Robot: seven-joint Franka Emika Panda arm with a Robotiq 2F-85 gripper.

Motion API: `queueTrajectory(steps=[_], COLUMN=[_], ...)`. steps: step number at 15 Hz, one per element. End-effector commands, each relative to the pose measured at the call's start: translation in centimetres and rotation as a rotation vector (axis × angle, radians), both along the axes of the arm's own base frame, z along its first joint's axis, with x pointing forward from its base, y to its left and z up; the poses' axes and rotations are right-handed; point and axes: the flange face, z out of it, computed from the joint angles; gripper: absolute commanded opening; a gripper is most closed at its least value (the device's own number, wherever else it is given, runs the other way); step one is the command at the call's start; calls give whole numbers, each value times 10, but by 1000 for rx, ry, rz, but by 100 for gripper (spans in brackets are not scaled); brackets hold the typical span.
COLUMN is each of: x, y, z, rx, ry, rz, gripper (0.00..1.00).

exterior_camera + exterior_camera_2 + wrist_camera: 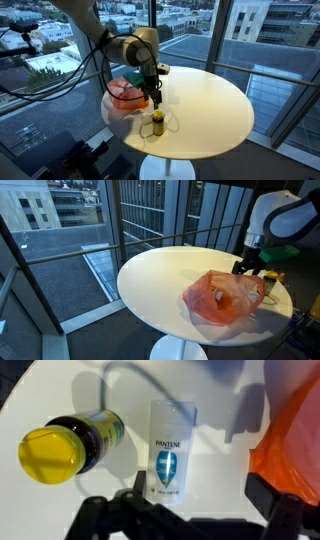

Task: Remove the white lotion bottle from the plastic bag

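My gripper (200, 500) hangs spread wide above the table (60, 390), holding nothing. The white Pantene bottle (172, 455) lies on the tabletop just below me, outside the orange plastic bag (295, 445), between the bag and a dark bottle with a yellow cap (70, 448). I judge the Pantene bottle to be light, stiff plastic with a smooth, rather slick skin. I would close across its middle, at the label, squeezing gently so it does not slip out.
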Motion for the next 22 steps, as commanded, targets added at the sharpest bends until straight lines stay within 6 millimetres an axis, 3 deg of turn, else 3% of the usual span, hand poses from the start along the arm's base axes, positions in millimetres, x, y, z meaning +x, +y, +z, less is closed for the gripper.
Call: queueTrajectory(steps=[1, 6, 10, 13, 19, 20, 22], x=[-20, -64, -109, -137, -168, -155, -162], y=[8, 37, 56, 56, 44, 49, 46], z=[54, 118, 146, 164, 190, 184, 189], rx=[-10, -11, 3, 66, 154, 126, 130], ry=[19, 9, -13, -44, -66, -58, -62], rz=[29, 145, 260, 360, 427, 404, 409], gripper=[100, 100, 100, 100, 100, 100, 100])
